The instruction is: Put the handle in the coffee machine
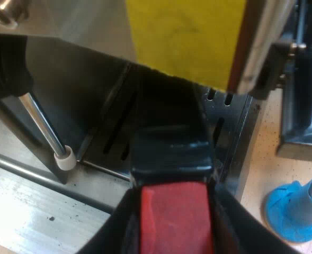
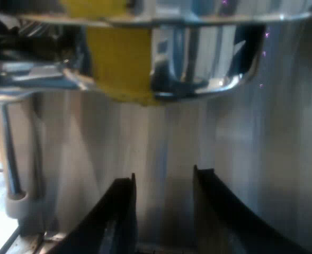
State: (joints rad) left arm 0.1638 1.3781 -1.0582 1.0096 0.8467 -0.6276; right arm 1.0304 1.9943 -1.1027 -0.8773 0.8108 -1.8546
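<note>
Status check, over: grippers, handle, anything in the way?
Left gripper shut on handle red end, at machine front; seating hidden. Right gripper open, empty. Steam wand beside handle, blue tamper on table, neither touching.

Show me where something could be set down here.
Free: the speckled pale counter between the black slotted drip tray and the blue tamper; the brushed metal ledge below the steam wand. Crowded: over the tray, where my left gripper clamps the red-ended dark handle.

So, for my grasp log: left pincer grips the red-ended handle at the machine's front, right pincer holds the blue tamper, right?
No: the right wrist view shows the right pincer open and empty. The blue tamper stands on the table; the left pincer does grip the red-ended handle at the machine's front.
</note>
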